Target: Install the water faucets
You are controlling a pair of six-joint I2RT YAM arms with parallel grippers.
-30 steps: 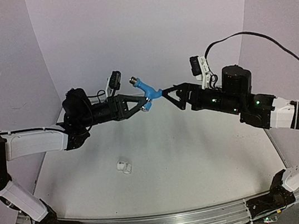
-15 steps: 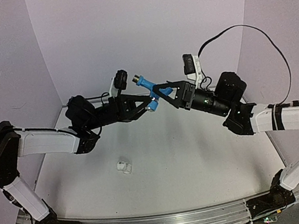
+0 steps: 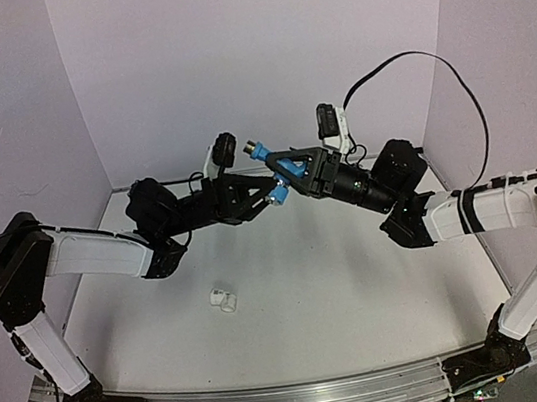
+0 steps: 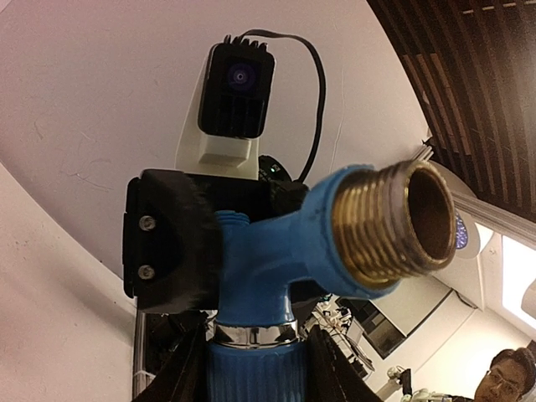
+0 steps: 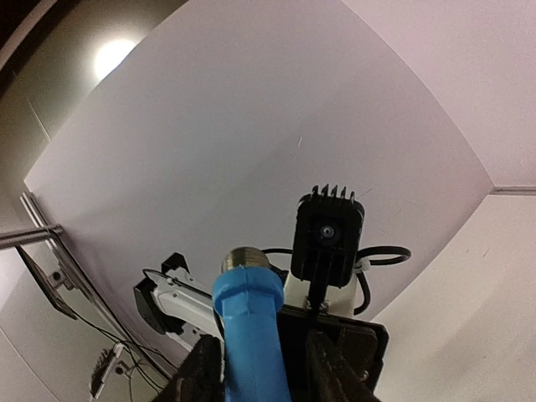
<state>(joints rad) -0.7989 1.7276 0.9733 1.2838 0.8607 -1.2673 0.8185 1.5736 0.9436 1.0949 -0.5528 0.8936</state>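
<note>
Tap (image 3: 290,167) aloft; fitting (image 3: 224,300) on table (image 3: 363,293).

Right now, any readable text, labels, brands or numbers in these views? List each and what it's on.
No readable text in any view.
On the blue tap: no marking visible.
On the white fitting: too small to tell.
On the camera housing facing the left wrist: no legible label.

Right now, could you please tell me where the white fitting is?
In the top view the fitting lies alone on the table, left of centre and toward the near edge, well below the tap held in the air.
</note>
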